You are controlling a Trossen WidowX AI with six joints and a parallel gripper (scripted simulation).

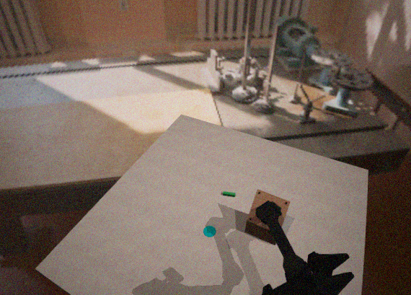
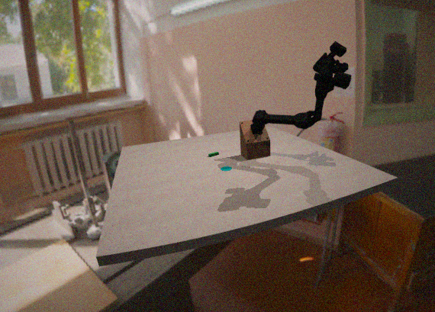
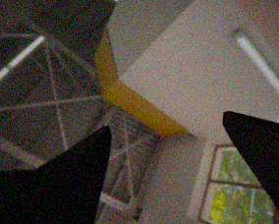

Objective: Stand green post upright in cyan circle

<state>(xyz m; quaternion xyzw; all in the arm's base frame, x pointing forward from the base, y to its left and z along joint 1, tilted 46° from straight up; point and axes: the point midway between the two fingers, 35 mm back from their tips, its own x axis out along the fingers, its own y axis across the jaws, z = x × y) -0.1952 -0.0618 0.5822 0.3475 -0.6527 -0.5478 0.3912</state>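
Note:
The green post lies on its side on the pale table top, to the left of the arm's wooden base in the top and exterior views. The cyan circle is a flat round mark on the table, bare, with part of the arm's shadow on it. My gripper is open and empty, raised high above the table and far from the post and the circle. In the wrist view its two dark fingers stand wide apart against the ceiling, and neither post nor circle shows there.
The arm stands on a wooden block, close to the post and circle. The arm's shadows fall across the table. The table's edges show in the top and exterior views. The room beyond holds radiators, a window and workshop equipment.

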